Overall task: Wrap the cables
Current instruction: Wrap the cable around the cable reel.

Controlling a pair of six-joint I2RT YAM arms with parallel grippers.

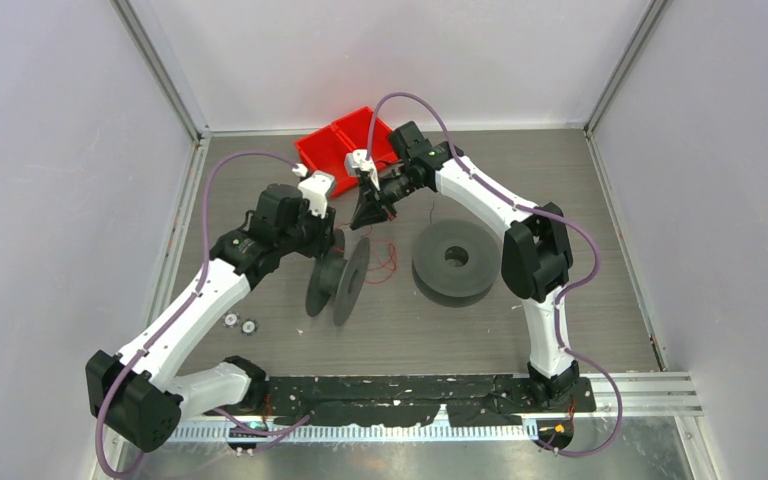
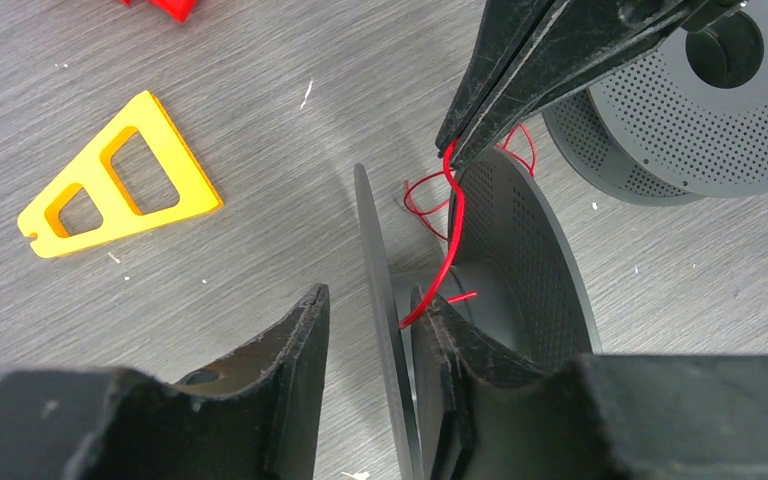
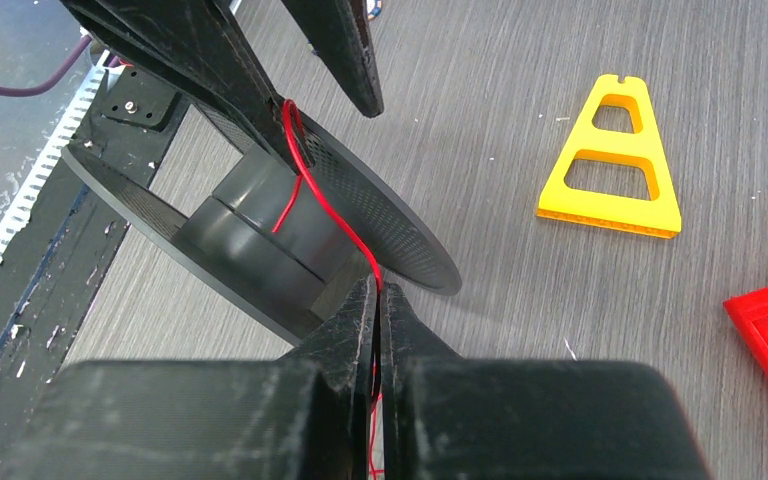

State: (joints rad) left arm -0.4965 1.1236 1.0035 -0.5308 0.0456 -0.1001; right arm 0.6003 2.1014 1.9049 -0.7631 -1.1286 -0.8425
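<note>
A dark grey spool (image 1: 338, 280) stands on edge at the table's middle. The thin red cable (image 2: 455, 220) runs from its hub up to my right gripper (image 1: 370, 212), which is shut on it just above the spool; loose cable loops (image 1: 388, 262) lie on the table beside it. In the right wrist view the cable (image 3: 325, 205) leaves my shut right gripper (image 3: 380, 290) and crosses the spool (image 3: 260, 220). My left gripper (image 2: 370, 295) is open and straddles one flange of the spool (image 2: 520, 250). One finger (image 2: 440, 330) lies against the flange's inner side; the other finger (image 2: 295, 340) stands off it.
A second grey spool (image 1: 455, 262) lies flat to the right, also in the left wrist view (image 2: 660, 120). A red bin (image 1: 335, 145) sits at the back. A yellow triangular frame (image 2: 120, 180) lies flat on the table. Two small white bits (image 1: 240, 322) lie by the left arm.
</note>
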